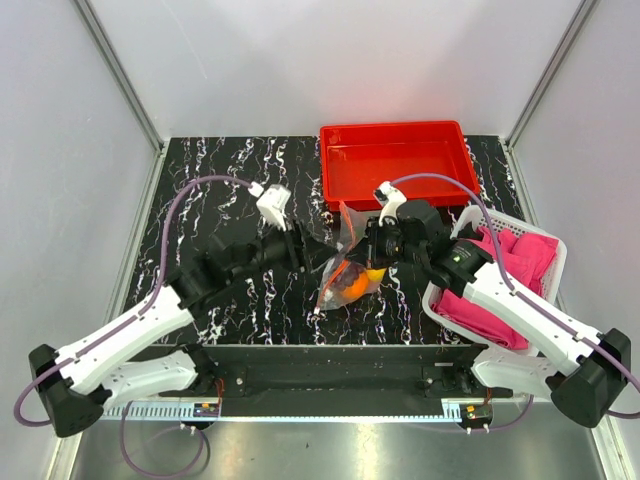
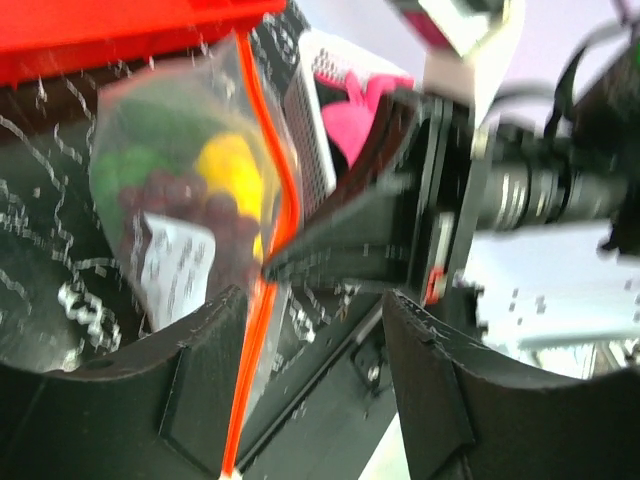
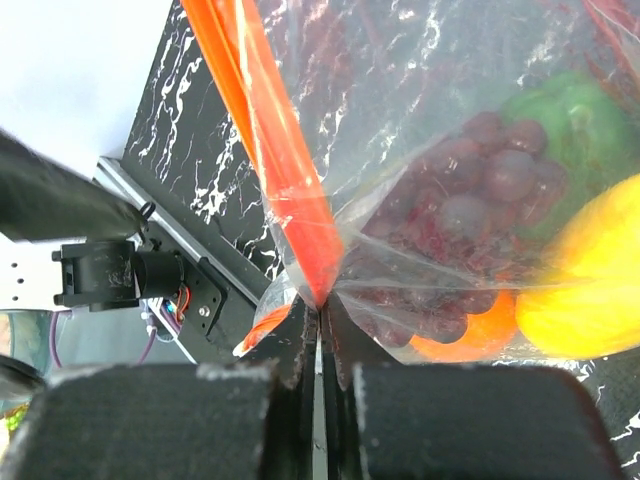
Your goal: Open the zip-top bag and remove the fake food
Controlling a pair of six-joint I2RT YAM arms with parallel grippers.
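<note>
The zip-top bag (image 1: 340, 285) is held up over the middle of the table, its orange-red zip strip (image 3: 265, 130) running up its edge. Inside it are a dark grape bunch (image 3: 480, 190), a green pepper (image 3: 570, 110), a yellow fruit (image 3: 590, 290) and an orange ball (image 3: 460, 340). My right gripper (image 3: 320, 305) is shut on the zip strip; it also shows in the top view (image 1: 368, 250). My left gripper (image 2: 315, 300) is open at the bag's left side (image 1: 322, 256). The zip strip (image 2: 255, 330) passes between its fingers, close to the left finger (image 2: 200, 380).
A red tray (image 1: 395, 128) stands at the back, just behind the bag. A white basket (image 1: 510, 222) with pink cloths (image 1: 510, 290) stands at the right, under my right arm. The table's front rail runs below the bag.
</note>
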